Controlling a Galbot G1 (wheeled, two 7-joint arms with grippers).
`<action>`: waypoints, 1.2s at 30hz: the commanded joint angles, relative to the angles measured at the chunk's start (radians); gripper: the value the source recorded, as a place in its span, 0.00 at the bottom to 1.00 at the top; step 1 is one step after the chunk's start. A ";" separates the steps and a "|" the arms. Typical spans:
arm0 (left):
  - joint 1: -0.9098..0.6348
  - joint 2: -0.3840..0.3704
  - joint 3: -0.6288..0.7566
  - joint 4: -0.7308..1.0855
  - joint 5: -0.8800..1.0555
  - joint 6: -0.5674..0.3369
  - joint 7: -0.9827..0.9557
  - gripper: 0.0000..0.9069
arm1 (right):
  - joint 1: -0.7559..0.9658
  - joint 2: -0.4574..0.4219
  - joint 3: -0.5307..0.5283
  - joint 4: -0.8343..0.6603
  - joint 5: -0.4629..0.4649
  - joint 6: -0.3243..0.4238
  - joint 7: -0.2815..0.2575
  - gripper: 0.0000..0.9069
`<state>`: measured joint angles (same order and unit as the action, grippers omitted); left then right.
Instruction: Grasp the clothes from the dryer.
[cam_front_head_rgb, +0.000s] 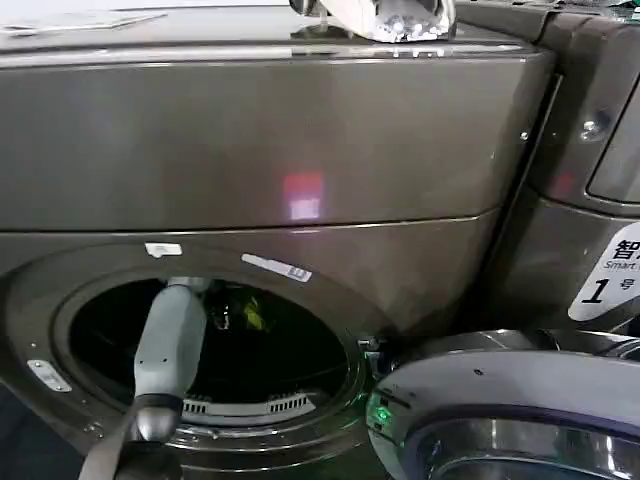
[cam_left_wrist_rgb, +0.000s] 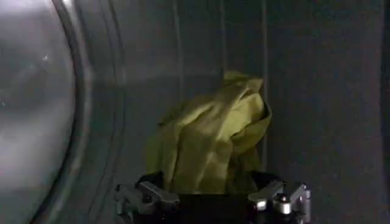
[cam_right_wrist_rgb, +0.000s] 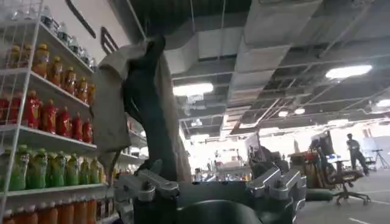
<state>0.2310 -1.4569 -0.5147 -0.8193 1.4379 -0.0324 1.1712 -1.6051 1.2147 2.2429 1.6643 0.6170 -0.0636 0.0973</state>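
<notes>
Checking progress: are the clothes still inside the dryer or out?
Inside. The clothes sit bunched against the drum wall, with the left gripper open around their lower edge, inside the dryer.

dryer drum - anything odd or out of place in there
Nothing stands out. The clothes sit as a crumpled yellow-green bundle inside the dryer, with the left gripper open right at them. The door hangs open.

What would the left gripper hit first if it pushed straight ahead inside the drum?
The clothes: they sit directly ahead of the open left gripper, between its fingers. Depth is unclear, but nothing else seems to intervene.
</notes>
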 joint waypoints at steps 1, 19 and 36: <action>-0.007 0.003 -0.002 0.091 -0.013 0.004 -0.089 0.55 | 0.000 0.001 -0.001 -0.001 0.001 0.000 -0.001 1.00; 0.011 0.001 -0.001 0.019 -0.127 0.005 -0.130 0.00 | -0.005 0.001 0.004 0.001 0.001 -0.001 0.000 1.00; 0.110 -0.094 0.037 -0.243 -0.989 0.404 -1.050 0.00 | -0.003 0.008 -0.005 0.034 -0.016 -0.033 0.006 1.00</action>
<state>0.2794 -1.4999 -0.4865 -0.8720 1.0553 0.1306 0.6969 -1.6109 1.2211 2.2398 1.6919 0.6050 -0.0912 0.0949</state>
